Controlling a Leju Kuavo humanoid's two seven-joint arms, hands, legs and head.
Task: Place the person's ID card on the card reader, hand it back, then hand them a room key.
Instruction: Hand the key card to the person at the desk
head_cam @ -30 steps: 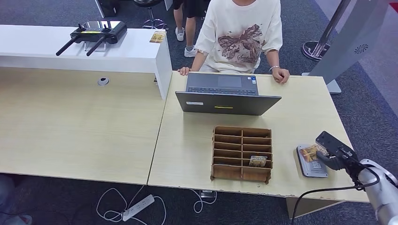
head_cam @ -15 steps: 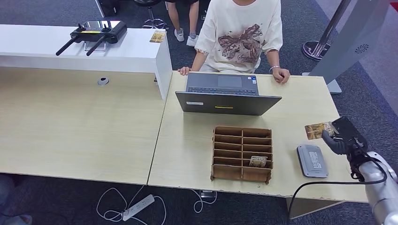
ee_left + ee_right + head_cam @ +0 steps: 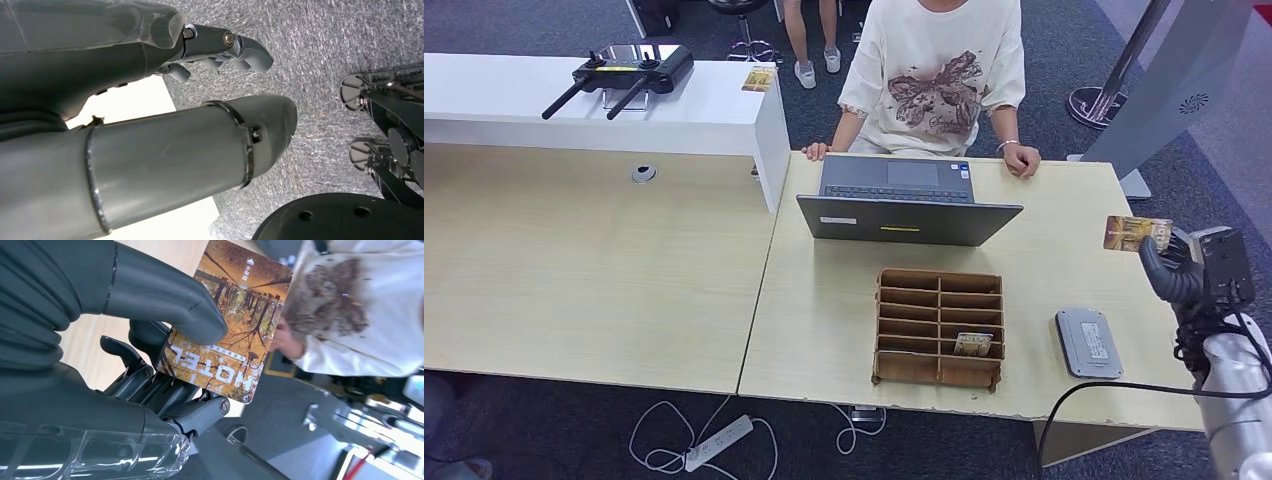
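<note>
Head view: right hand lifted ID card off card reader a second ago, now up over surface's far right edge, nearer person. Fingers clamped on card. Read looked done, handback underway. Left hand hung empty, fingers apart.

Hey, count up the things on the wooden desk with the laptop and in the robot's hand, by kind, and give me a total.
Cards: 2, one in the right hand as card, one as card in the organizer
Laptop: 1
Cardboard organizer: 1
Card reader: 1
Total: 5
</note>
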